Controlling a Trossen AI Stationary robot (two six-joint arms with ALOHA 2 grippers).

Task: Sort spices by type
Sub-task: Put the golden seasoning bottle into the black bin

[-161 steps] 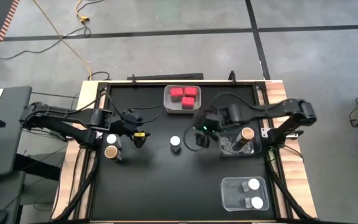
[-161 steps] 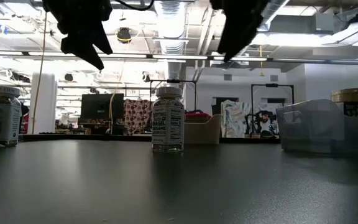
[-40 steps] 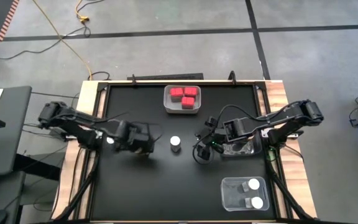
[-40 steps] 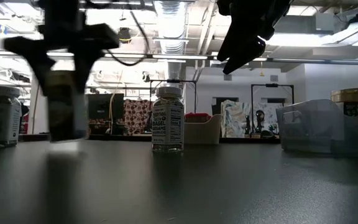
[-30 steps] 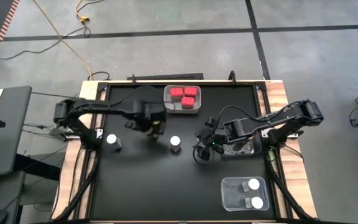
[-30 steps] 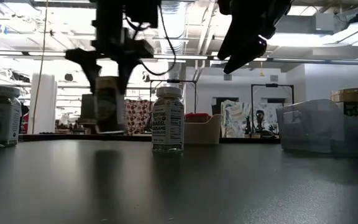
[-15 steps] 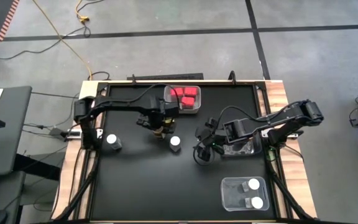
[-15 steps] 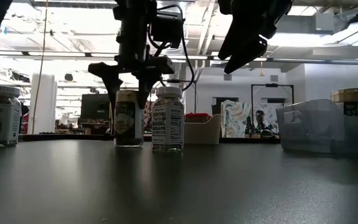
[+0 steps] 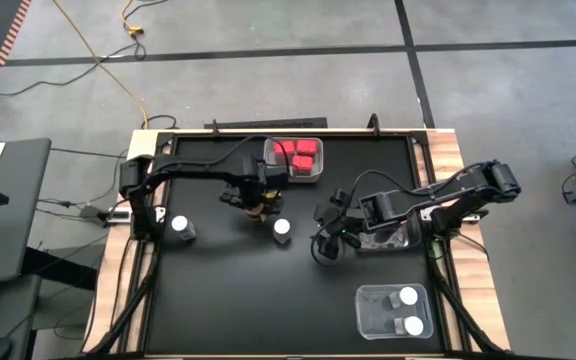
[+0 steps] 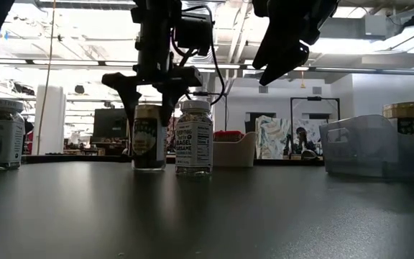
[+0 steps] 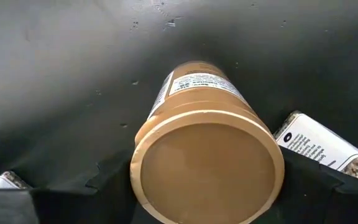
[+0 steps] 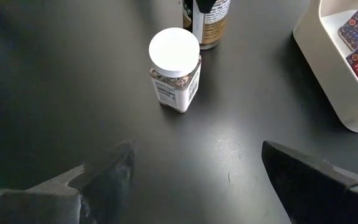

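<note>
A brown-lidded round jar [image 10: 149, 137] stands on its base on the black table, close to the left of a white-lidded jar [image 10: 194, 137] at the table's middle. My left gripper [image 9: 258, 207] points straight down over the brown jar [image 11: 207, 165], one finger on each side of its lid. Another white-lidded jar [image 9: 179, 226] stands near the left edge. Three red boxes [image 9: 303, 155] lie in the white bin [image 9: 271, 165]. My right gripper [image 12: 197, 180] hangs open above the table, right of the middle white-lidded jar [image 12: 174, 65], touching nothing. My left gripper has the brown jar's lid rim [image 11: 135, 168] between its two fingers [image 10: 128, 90], which come from above and point down. The jar is upright with its bottom [image 10: 149, 167] on the table. Whether the pads still press the lid I cannot tell.
A clear bin [image 9: 368, 325] near the front right holds two white-lidded jars. A second clear bin [image 10: 358, 147] with a brown-lidded jar [image 10: 406, 115] sits under my right arm. The table's near left and near middle hold nothing.
My left gripper has carried the brown jar toward the table's right, lowered it, and set it upright on the table beside the middle white-lidded jar. For the last half second it has kept still there.
</note>
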